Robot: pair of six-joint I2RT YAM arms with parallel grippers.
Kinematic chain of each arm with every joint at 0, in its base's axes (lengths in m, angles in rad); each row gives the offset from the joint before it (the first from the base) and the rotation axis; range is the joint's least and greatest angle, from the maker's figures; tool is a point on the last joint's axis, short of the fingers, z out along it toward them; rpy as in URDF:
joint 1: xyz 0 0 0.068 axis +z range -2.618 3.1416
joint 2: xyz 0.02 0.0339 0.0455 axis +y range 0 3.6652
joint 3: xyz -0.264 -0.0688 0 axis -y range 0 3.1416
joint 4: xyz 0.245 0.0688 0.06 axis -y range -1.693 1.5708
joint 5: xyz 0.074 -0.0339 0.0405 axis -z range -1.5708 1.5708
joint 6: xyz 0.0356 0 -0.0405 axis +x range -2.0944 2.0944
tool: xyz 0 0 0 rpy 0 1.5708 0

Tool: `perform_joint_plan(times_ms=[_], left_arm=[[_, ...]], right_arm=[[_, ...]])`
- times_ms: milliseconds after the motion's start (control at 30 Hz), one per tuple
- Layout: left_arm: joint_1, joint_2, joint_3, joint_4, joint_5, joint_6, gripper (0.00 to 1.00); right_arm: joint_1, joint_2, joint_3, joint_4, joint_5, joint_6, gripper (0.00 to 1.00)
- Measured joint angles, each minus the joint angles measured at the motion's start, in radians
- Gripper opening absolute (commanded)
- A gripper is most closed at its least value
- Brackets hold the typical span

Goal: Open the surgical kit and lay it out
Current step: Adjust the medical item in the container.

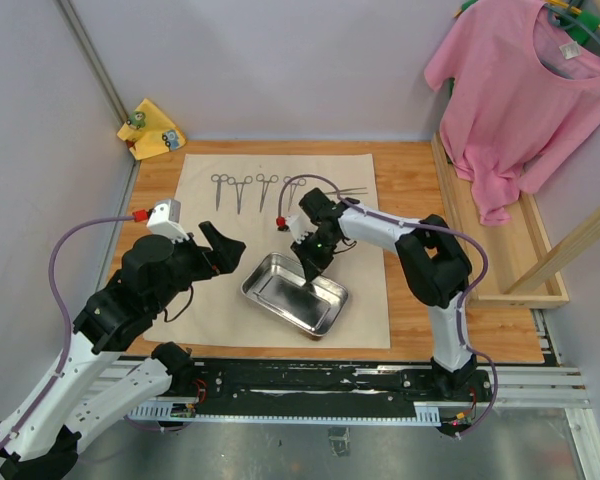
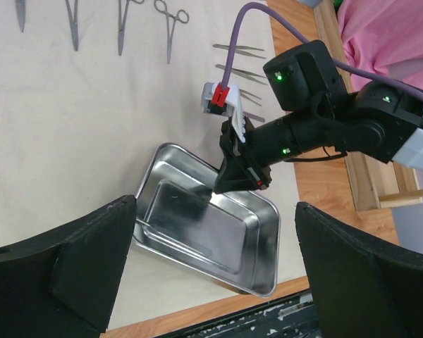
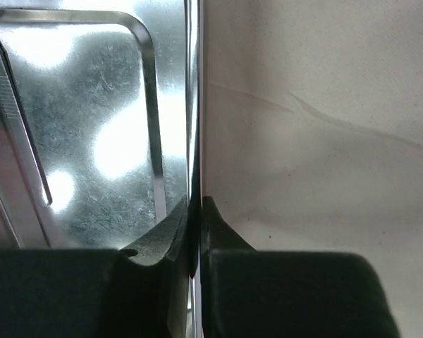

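Note:
The beige cloth wrap (image 1: pixel 210 215) lies spread flat on the wooden table. On its near half sits the shiny steel tray (image 1: pixel 280 290), also in the left wrist view (image 2: pixel 197 225). My right gripper (image 1: pixel 308 282) is shut on the tray's thin side wall (image 3: pixel 192 105), one finger inside and one outside (image 3: pixel 197 208). Ring-handled forceps (image 1: pixel 242 190) lie in a row at the cloth's far edge, and slim tweezers (image 1: pixel 352 192) lie to their right. My left gripper (image 1: pixel 223 247) hovers open just left of the tray, nothing between its fingers (image 2: pixel 215 267).
A pink T-shirt (image 1: pixel 525 90) hangs at the back right over a wooden rack (image 1: pixel 500 250). A small yellow cloth (image 1: pixel 152 130) sits in the back left corner. Grey walls close in left and back. The table's near edge (image 2: pixel 218 310) runs just below the tray.

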Motion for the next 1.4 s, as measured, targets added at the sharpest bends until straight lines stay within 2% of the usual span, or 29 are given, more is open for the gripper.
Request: perform_joint_plan(times_ms=[267, 533, 600, 867, 1400], left_arm=[[0.000, 0.000, 0.000, 0.000, 0.004, 0.000, 0.98], [0.000, -0.005, 0.000, 0.000, 0.007, 0.000, 0.98], [0.000, -0.005, 0.000, 0.000, 0.008, 0.000, 0.98], [0.000, -0.007, -0.016, 0.011, 0.011, 0.000, 0.98], [0.000, -0.010, -0.017, 0.016, 0.012, -0.001, 0.98]], right_arm=[[-0.075, 0.105, 0.066, -0.101, -0.303, -0.005, 0.01], [-0.085, 0.119, 0.083, -0.148, -0.396, -0.007, 0.01], [-0.083, 0.112, 0.084, -0.145, -0.341, -0.006, 0.01], [0.038, -0.022, 0.009, -0.058, 0.150, -0.011, 0.01], [0.136, -0.113, -0.084, 0.050, 0.428, 0.013, 0.01]])
